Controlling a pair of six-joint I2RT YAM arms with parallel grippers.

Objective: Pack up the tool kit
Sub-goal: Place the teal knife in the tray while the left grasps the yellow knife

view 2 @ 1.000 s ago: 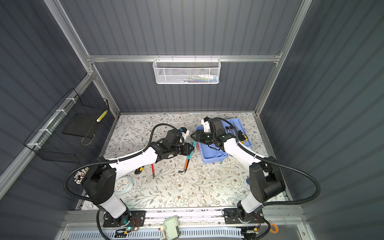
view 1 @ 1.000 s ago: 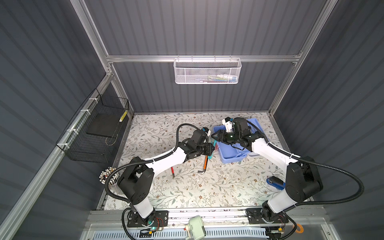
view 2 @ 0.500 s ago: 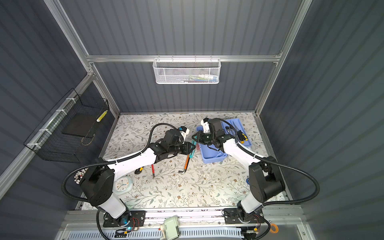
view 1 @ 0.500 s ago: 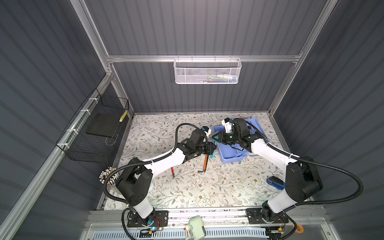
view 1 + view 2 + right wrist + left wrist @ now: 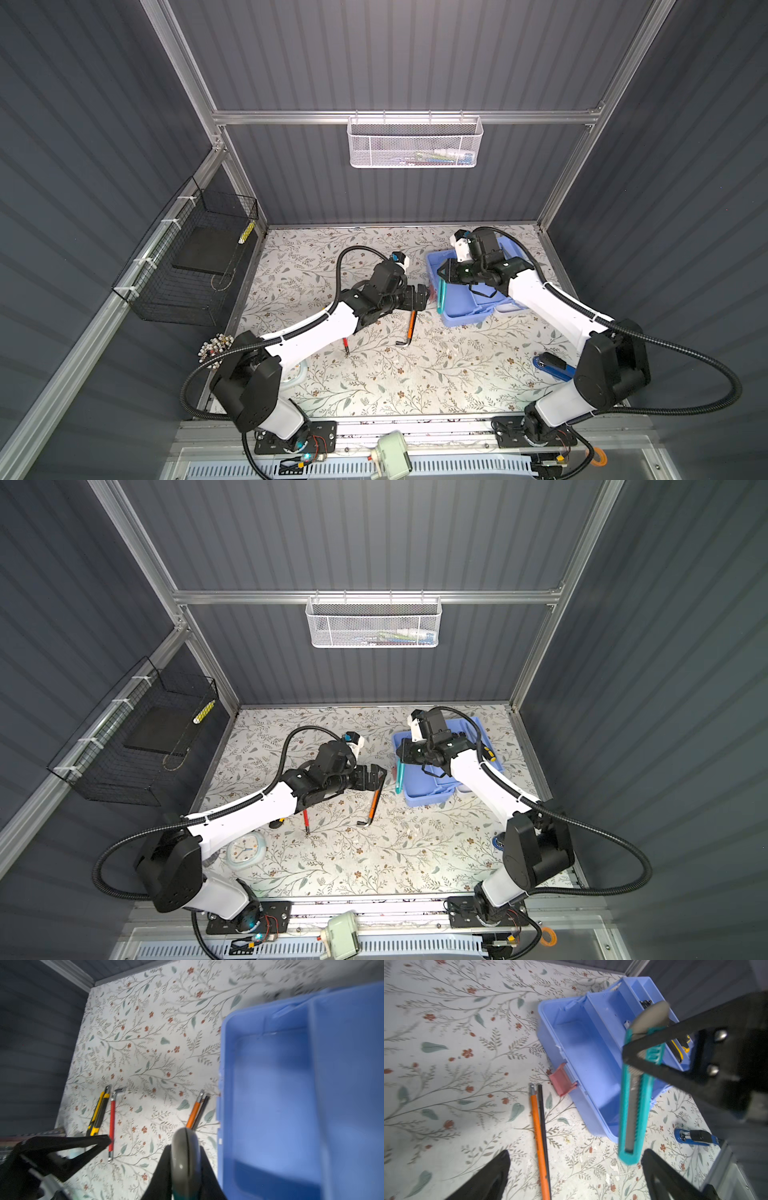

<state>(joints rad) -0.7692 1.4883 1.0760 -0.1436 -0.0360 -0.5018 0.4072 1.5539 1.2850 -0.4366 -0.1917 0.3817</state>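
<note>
1. Tool kit box, a light blue open plastic case [image 5: 459, 309] [image 5: 424, 789] [image 5: 583, 1053] [image 5: 270, 1095], sits on the floral table cover [image 5: 374, 374]. Its pink latch [image 5: 562, 1079] juts from one long wall.
2. We see the right gripper [image 5: 444, 276] [image 5: 401, 754] [image 5: 184, 1167] clamped on the upper part of a teal utility knife [image 5: 440, 297] [image 5: 399, 777] [image 5: 633, 1105] with a grey blade slide. The knife hangs lengthwise above the latch-side rim of the tool kit box.
3. We find the left gripper [image 5: 419, 297] [image 5: 376, 777] [image 5: 576, 1152] on the latch side of the box, jaws spread wide and gripping nothing. The knife's lower end hangs clear of its fingers, a little beyond their tips, toward the box.
4. An orange-sleeved hex key [image 5: 410, 328] [image 5: 538, 1136] and a thin black rod [image 5: 543, 1126] lie together on the cover just beside the latch.
5. A red-sleeved hex key [image 5: 111, 1124] and a yellow-and-black utility knife [image 5: 98, 1113] lie farther from the box on that same side.
6. A blue stapler [image 5: 552, 365] [image 5: 695, 1136] lies beyond one short end of the box.
</note>
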